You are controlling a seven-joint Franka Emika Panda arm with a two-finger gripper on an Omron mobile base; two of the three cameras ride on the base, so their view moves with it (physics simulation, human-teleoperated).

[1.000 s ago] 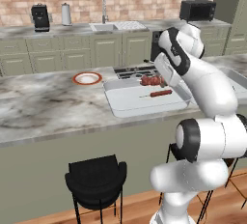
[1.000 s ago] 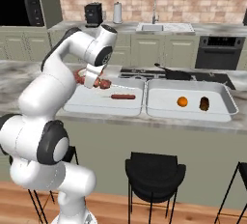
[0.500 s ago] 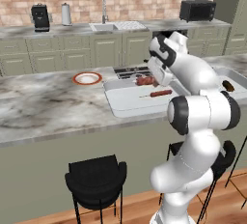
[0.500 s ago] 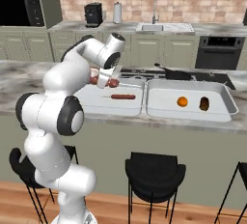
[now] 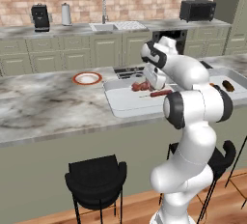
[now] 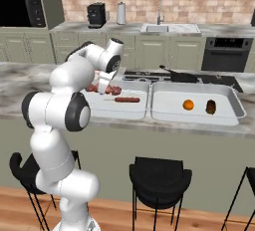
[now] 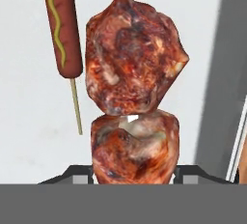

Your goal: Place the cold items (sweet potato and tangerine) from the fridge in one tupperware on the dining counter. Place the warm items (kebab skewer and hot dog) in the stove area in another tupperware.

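Left base view, my end effector low over the white tupperware on the surface, kebab skewer just beside it, right base view, hot dog nearby, hand view, kebab skewer directly ahead between my fingertips, grip state I cannot tell.

Under my tool the kebab skewer shows rough, glistening browned meat, the hot dog looks smooth and glossy, the tupperware reads as matt white plastic, and my desk is polished veined marble.
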